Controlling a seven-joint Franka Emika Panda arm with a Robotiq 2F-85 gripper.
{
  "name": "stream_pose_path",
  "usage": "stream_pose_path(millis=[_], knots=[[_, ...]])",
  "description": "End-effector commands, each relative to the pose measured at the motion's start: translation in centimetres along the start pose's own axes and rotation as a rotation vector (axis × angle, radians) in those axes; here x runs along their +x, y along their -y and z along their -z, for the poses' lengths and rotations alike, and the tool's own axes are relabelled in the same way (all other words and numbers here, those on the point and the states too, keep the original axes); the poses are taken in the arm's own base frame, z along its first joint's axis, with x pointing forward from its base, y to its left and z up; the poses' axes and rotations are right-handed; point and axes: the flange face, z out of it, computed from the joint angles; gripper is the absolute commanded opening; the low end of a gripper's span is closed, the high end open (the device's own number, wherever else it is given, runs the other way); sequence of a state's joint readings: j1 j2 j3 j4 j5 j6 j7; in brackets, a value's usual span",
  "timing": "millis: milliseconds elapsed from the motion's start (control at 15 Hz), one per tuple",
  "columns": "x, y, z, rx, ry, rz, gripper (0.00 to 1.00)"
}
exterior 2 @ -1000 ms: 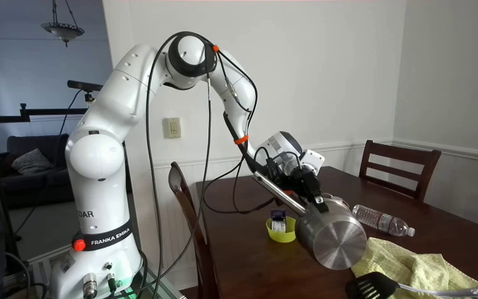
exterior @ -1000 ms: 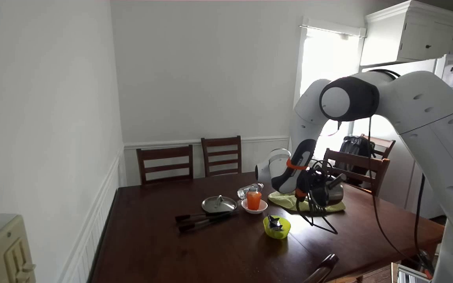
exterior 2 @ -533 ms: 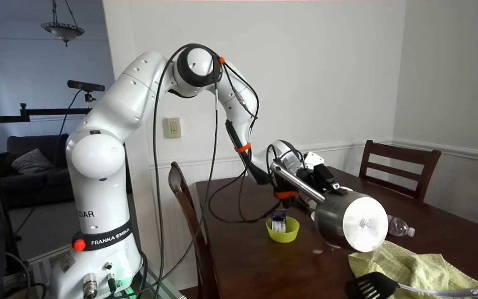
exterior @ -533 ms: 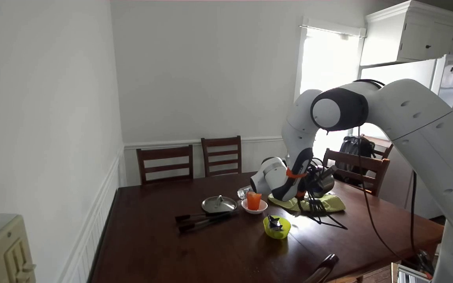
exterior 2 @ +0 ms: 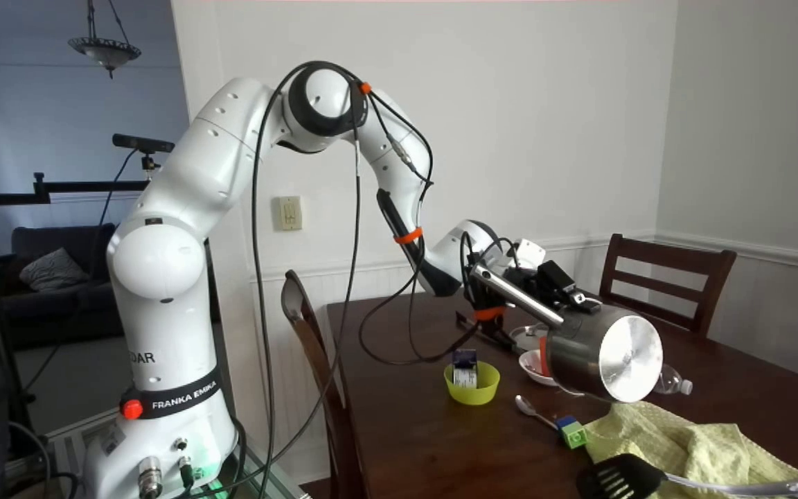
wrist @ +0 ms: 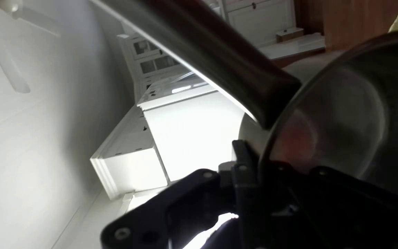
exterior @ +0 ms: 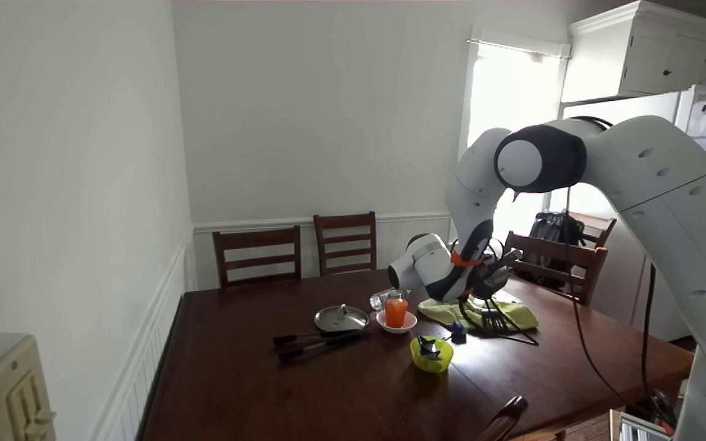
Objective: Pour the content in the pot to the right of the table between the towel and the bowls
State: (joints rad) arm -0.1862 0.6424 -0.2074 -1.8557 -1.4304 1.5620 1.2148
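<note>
My gripper point(exterior 2: 579, 303) is shut on the rim of the steel pot point(exterior 2: 603, 353) and holds it tipped on its side above the table. The pot's handle point(exterior 2: 518, 294) points up and back toward the arm. In the wrist view the fingers point(wrist: 259, 155) pinch the rim, and the visible pot inside point(wrist: 344, 114) shows only a reddish reflection. A spoon point(exterior 2: 528, 407) and a blue and green block point(exterior 2: 571, 431) lie on the table below the pot. They lie between the yellow-green bowl point(exterior 2: 475, 392) and the light green towel point(exterior 2: 704, 443). A white bowl point(exterior: 397, 327) stands behind.
An orange cup point(exterior: 396, 312) stands in the white bowl. A clear bottle point(exterior 2: 670, 381), a pot lid point(exterior: 341, 318) and dark-handled utensils point(exterior: 304, 346) lie nearby. A black spatula point(exterior 2: 621, 477) lies on the towel. Chairs point(exterior: 258, 254) surround the table.
The pot has tipped further and moved up a little, its base swinging away from the towel. The spoon and block now lie on the table; they were not visible before.
</note>
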Motion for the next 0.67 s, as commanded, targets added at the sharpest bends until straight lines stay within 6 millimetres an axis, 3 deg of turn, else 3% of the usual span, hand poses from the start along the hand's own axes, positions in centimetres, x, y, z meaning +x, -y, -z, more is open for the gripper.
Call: stream_pose_path(millis=[0, 267, 600], knots=[[0.9, -8.1, -1.4, 0.134, 0.128, -0.06, 0.01], [1.7, -15.7, -3.5, 0.267, 0.29, -0.112, 0.01], [2.9, -19.7, -2.4, 0.497, 0.396, -0.223, 0.01]])
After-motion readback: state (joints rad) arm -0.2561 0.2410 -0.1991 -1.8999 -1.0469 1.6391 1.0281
